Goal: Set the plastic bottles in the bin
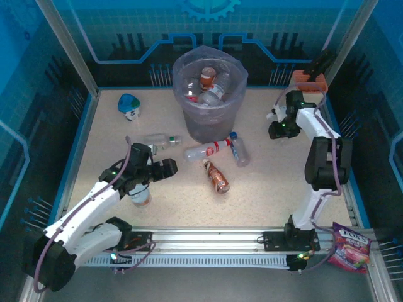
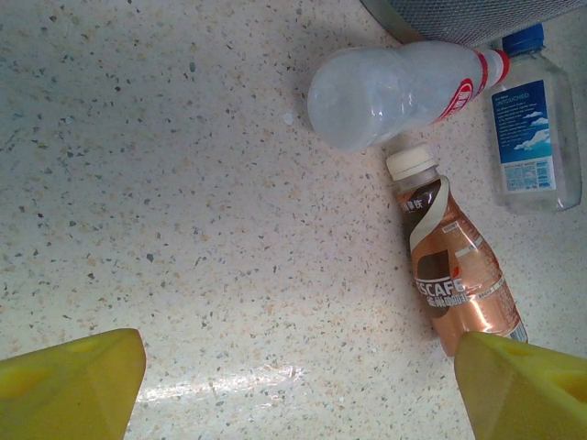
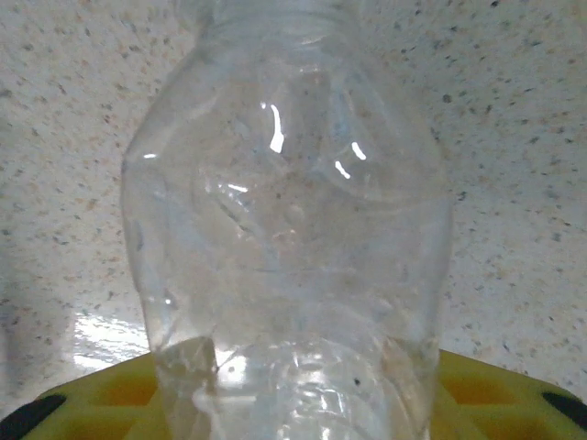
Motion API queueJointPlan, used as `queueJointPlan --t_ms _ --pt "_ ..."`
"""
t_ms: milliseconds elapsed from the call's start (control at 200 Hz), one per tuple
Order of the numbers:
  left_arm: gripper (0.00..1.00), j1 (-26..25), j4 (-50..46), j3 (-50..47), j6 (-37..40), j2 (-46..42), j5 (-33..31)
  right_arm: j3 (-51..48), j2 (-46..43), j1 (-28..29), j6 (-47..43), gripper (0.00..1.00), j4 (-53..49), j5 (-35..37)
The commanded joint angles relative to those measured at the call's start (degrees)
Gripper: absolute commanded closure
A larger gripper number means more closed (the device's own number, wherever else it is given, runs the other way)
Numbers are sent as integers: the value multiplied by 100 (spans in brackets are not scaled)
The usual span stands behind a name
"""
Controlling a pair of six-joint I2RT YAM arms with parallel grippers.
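First, left gripper (image 1: 165, 168): hangs over the speckled beige surface (image 1: 271, 182), its yellow fingertips (image 2: 73, 380) wide apart with nothing between them.
Just ahead of it: a shiny copper-brown plastic bottle with a cream cap (image 2: 454, 275) lies on its side, its base close to one fingertip.
Further out: a clear plastic bottle with a red label (image 2: 394, 92) and a clear plastic bottle with a blue label and blue cap (image 2: 532, 128) both lie flat near the foot of the bin.
Right gripper (image 1: 276, 123): low over the far right of the surface, with a clear crumpled plastic bottle (image 3: 289, 229) right up against it. I cannot tell whether it is clamped on the bottle.
Bin: the tall round grey bin lined with a translucent bag (image 1: 208, 119) stands at the far middle of the surface, with several bottles (image 1: 211, 85) inside.
Left of the bin: a clear bottle lying flat (image 1: 160, 139).
Under the left arm: a small bottle (image 1: 141, 196), partly hidden.
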Motion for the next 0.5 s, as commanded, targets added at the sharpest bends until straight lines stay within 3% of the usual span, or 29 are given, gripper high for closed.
queueJointPlan --t_ms 0,495 --pt "10 9 156 5 31 84 127 19 -446 -97 215 56 -339 -253" --pt "9 19 408 -98 -13 309 219 116 -2232 51 669 59 -1082 -605"
